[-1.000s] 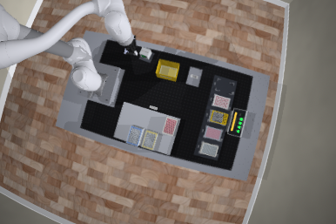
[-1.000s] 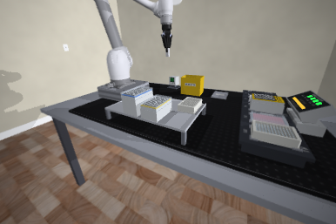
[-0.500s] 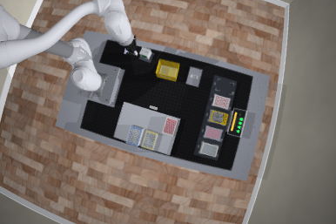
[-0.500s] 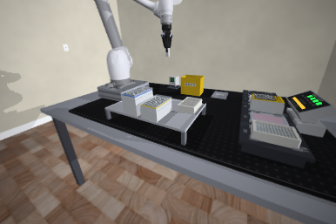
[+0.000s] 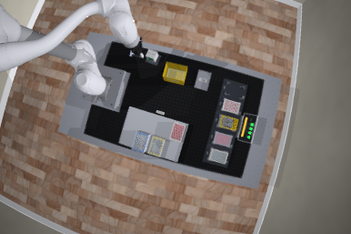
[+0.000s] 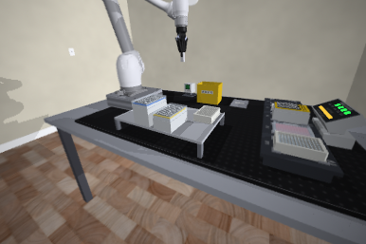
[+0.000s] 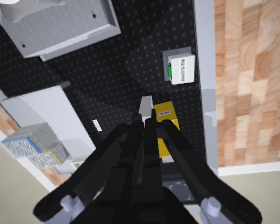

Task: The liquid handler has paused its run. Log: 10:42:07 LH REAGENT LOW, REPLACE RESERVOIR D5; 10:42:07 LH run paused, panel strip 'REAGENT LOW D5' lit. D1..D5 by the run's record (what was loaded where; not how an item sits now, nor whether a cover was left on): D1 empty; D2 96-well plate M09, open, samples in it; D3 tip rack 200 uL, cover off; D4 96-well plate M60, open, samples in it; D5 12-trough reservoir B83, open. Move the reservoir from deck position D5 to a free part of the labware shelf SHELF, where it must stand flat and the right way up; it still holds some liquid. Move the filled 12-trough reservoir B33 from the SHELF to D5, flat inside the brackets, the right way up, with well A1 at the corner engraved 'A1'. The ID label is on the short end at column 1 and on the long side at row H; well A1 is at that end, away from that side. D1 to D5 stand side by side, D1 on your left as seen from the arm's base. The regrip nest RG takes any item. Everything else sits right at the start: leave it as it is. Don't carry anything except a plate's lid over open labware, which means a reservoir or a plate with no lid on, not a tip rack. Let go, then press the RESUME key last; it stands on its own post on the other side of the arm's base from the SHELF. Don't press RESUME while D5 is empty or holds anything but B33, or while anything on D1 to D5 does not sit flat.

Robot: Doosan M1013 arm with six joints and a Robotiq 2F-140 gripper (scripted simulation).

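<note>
My gripper (image 5: 136,53) (image 6: 182,57) is shut and empty. It hangs high above the back of the table, fingers pointing down (image 7: 147,117). The white RESUME key box (image 5: 152,55) stands on the mat just beside and below it, and shows in the wrist view (image 7: 181,69) and the side view (image 6: 189,86). On the deck row, a grey-white tray (image 5: 218,156) sits flat in the end position nearest the front (image 6: 301,143). The shelf (image 5: 152,134) holds a low pink-topped tray (image 5: 177,131) (image 6: 207,112). I cannot read any other labels.
Two taller boxes, blue-rimmed (image 5: 141,141) and yellow-rimmed (image 5: 156,146), stand on the shelf. The deck also holds two pink plates (image 5: 231,106) (image 5: 223,138) and a yellow tip rack (image 5: 228,122). A yellow bin (image 5: 175,73) and a grey nest (image 5: 205,77) stand mid-table. The panel (image 5: 249,127) shows green lights.
</note>
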